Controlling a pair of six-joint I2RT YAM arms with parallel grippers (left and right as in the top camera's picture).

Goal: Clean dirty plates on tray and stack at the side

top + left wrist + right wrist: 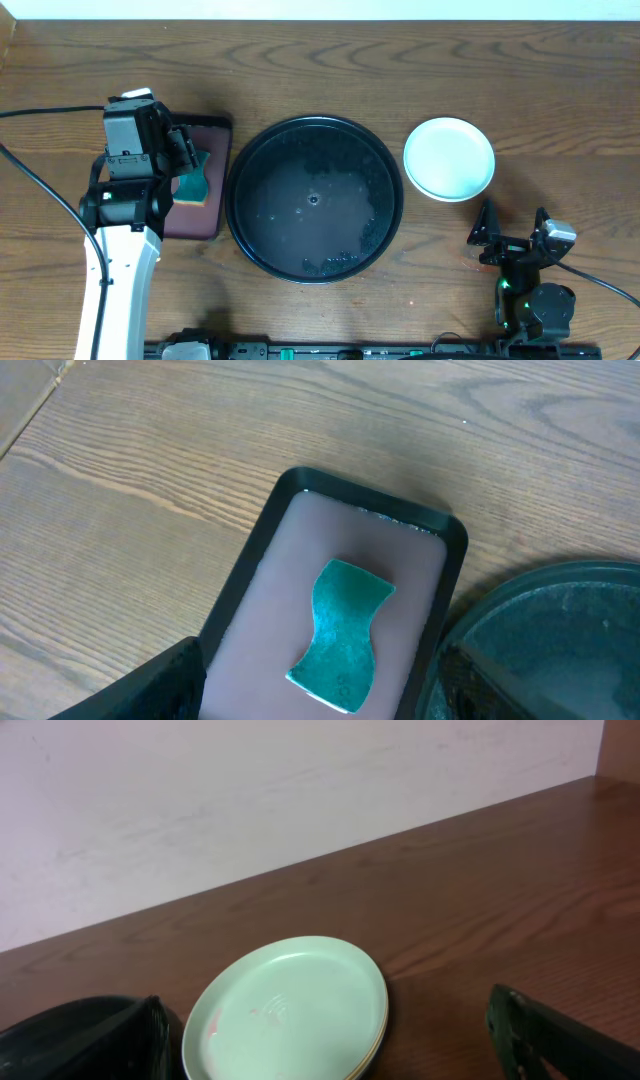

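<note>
**Overhead shot: tray's empty, but are we actually done?**

The overhead view has the large round black tray [300, 170] mid-surface with no plates on it, just what look like specks or droplets. The small round pale plates [449, 158] sit stacked on the brown wood-grain surface [320, 60], just to the right of the tray and not touching it. So by our read the stacking part looks finished, or close to it.

The right wrist view makes us less sure. The top plate is mint green with a thin red smear [215, 1025] near its left rim, and a pale yellow edge [372, 1050] peeks out underneath. We can't tell how many plates are in the stack.

The left gripper [318, 670] hangs over the small rectangular black-rimmed tray [360, 490], fingers spread and holding nothing. The green sponge [342, 635] lies loose on the tray's maroon inside. The right gripper [513, 212] sits near the stack, on the side closer to the robot, fingers apart and empty.

What could go wrong, as we see it:
- Calling it finished with that smear on top means one plate goes uncleaned.
- If we wipe it in place, sideways sponge pressure could shove the stack, since nothing pins it.
- Reaching for the sponge at a low angle could catch the rectangular tray's rim and drag it into the round tray right next to it.
</note>
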